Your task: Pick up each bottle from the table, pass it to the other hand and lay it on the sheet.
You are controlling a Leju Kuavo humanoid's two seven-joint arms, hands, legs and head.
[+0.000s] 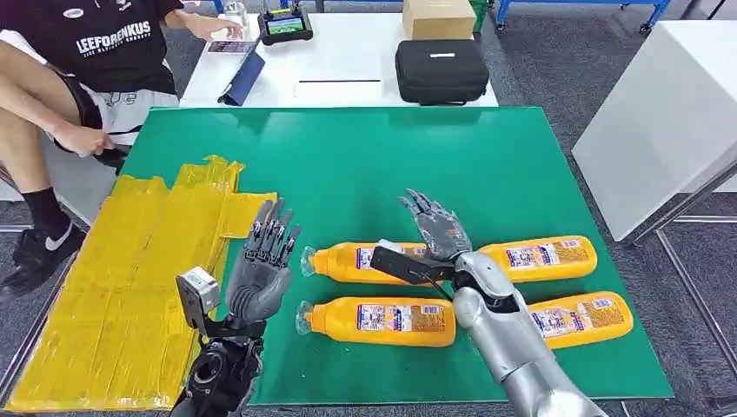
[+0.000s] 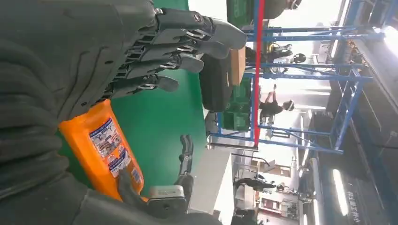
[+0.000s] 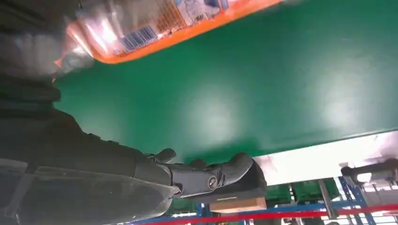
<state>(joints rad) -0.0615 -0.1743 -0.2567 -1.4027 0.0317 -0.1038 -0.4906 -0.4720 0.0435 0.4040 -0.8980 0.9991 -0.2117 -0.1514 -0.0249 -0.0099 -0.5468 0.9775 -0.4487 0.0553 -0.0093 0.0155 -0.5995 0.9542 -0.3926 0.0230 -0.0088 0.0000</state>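
Several orange bottles lie on their sides on the green table (image 1: 348,165), in two rows. My right hand (image 1: 434,230) is over the far left bottle (image 1: 343,262), fingers spread and pointing away, the wrist camera jutting out over the bottle; it grips nothing. The near left bottle (image 1: 382,320) lies just in front of it. Two more bottles (image 1: 547,256) (image 1: 582,317) lie to the right of my right arm. My left hand (image 1: 263,265) stands open, fingers up, between the yellow sheet (image 1: 130,261) and the bottle caps. In the left wrist view, a bottle (image 2: 105,150) lies beside the left hand. The right wrist view has a bottle (image 3: 155,23) close by.
A person sits at the back left, beside the table corner. Behind the green table stands a white table (image 1: 348,61) with a black case (image 1: 441,71), a cardboard box (image 1: 439,17) and a tablet. Another white table (image 1: 660,122) stands at the right.
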